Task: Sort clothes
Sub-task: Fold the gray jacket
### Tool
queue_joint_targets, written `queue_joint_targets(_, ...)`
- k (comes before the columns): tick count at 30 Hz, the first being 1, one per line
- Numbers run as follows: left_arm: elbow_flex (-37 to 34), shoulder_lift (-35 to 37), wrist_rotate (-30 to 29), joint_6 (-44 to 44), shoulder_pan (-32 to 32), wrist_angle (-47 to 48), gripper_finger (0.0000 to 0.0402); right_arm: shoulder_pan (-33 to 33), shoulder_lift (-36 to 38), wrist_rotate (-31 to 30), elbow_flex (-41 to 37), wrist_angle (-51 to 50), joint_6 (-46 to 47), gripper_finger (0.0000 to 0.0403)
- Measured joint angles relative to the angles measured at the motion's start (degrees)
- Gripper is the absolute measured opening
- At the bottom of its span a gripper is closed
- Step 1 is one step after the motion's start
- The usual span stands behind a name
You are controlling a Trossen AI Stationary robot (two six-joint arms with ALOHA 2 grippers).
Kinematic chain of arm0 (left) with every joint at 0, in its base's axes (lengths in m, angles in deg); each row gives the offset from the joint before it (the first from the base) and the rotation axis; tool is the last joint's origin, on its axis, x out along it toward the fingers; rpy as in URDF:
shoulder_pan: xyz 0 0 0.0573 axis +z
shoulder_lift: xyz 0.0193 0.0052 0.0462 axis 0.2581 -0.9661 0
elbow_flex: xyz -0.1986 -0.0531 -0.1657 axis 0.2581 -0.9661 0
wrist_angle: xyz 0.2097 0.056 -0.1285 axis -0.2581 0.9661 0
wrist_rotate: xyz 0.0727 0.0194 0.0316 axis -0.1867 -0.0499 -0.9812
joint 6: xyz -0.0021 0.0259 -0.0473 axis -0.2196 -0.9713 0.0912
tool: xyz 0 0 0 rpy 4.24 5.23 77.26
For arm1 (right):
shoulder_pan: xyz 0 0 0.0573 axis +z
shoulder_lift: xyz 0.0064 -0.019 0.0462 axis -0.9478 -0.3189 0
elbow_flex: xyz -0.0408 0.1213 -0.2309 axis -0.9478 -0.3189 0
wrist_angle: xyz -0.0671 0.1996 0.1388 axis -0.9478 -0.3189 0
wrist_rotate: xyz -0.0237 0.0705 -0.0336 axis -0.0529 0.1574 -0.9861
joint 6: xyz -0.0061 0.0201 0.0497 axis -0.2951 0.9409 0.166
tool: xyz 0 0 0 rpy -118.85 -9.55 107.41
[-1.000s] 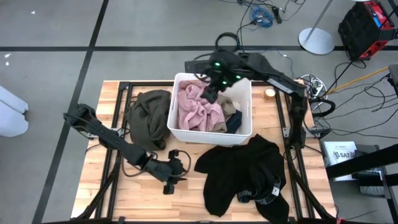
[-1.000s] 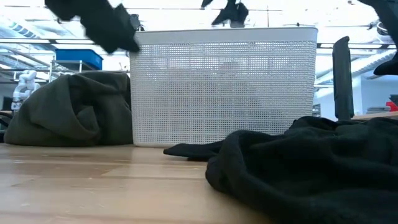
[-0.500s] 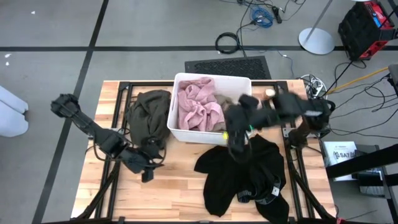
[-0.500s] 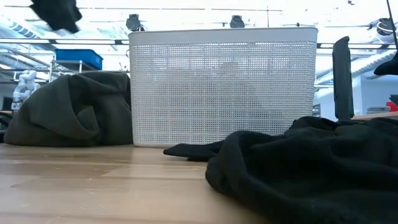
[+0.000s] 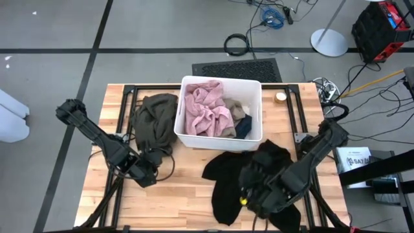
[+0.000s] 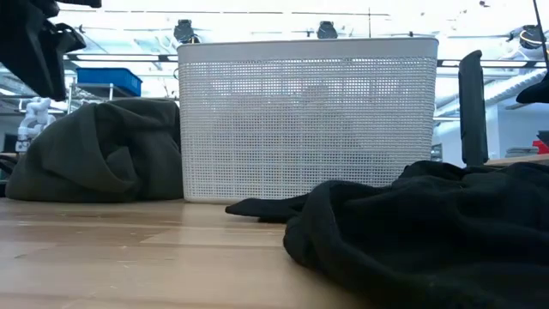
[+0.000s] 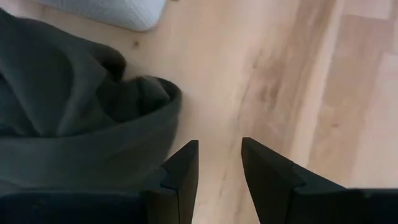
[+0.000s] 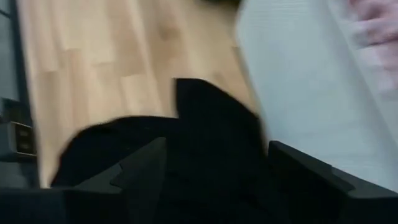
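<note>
No legible text, label, brand, number or sign is found in any view. Faint print on a white sheet at the right edge of the high view cannot be read.

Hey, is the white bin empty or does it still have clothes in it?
Not empty. The high view shows the white bin holding a fuzzy pink garment, with beige and dark blue pieces beside it.

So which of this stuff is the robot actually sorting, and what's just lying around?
Part of the job:
- olive-green garment, on the table left of the bin
- black garment, on the table in front of the bin
- fuzzy pink garment, in the bin
- white bin

Just lying about:
- small round roll on the table's far right
- cables on the floor
</note>
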Motion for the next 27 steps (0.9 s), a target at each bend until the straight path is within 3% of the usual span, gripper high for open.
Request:
queue_joint_targets(5, 0.0, -0.13, -1.69, -1.65, 1.17, 0.68, 0.013, -0.84, 0.0, 1.42, -11.96, 19.39, -4.15, 0.0267)
queue_joint_targets(10, 0.0, -0.1, -3.32, -2.33, 2.83, 3.18, 0.013, -3.07, 0.0, 2.82, -17.72, 26.49, -5.04, 0.0267)
queue_joint_targets(15, 0.0, -0.16, 1.34, -21.9, 2.24, -0.13, 0.013, -4.3, 0.02, 2.96, -18.82, 25.74, -7.02, 0.0267)
queue_joint_targets(20, 0.0, -0.21, -0.54, -40.05, 1.89, -0.62, 0.013, -5.45, 0.02, 2.97, -18.8, 26.22, -9.03, 0.0267)
queue_joint_targets(27, -1.41, -0.3, -1.32, -50.5, 4.56, 3.38, 0.013, -5.72, 0.02, 4.05, -18.79, 26.22, -9.37, 0.0267)
